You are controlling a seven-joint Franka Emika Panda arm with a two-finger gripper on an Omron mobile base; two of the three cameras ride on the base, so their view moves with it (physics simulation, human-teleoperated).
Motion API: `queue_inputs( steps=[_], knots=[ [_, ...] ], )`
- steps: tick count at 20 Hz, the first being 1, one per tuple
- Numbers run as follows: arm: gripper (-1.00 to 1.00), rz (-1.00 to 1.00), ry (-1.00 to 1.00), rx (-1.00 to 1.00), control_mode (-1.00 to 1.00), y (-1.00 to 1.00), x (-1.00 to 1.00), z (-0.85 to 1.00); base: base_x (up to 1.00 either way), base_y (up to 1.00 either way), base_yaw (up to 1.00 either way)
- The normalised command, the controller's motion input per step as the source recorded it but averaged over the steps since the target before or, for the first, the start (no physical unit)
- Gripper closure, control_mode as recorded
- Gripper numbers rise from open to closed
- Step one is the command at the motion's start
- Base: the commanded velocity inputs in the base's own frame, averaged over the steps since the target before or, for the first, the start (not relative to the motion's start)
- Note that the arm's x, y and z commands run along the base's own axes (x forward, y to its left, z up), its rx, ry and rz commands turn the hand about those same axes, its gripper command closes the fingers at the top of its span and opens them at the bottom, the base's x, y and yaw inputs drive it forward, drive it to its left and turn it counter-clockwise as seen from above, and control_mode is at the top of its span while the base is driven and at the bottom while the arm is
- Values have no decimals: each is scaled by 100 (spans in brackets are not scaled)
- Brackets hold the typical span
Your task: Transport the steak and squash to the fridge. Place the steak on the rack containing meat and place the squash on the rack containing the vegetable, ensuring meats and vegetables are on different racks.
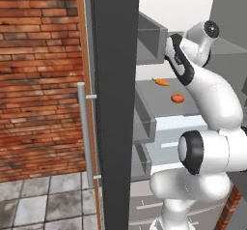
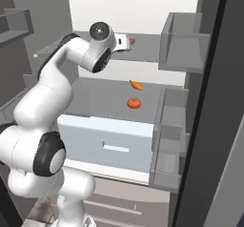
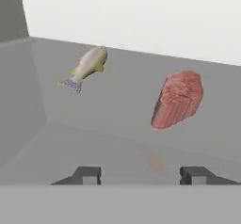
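Two dark fingertips of the gripper stand apart at the bottom of the hand view, with nothing between them. Up and to the left of the gripper lies a small fish on the grey shelf. Ahead and a bit to the right lies the steak, a pink, ridged lump, close but not touching the fingers. It looks soft, light and maybe slippery, so its two long flat sides look like the best place to hold. On the shelf below the gripper sit a carrot and a round orange squash.
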Motion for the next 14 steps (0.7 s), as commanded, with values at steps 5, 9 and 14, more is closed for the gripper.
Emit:
queue_inputs(
  steps=[5,9,14],
  knots=[
    [-100,0,-24,4,-100,14,-100,-23,0,0,0],
    [-100,-1,2,28,-100,0,-100,89,0,0,0],
    [-100,0,11,35,-100,0,-100,100,0,0,0]
  ],
)
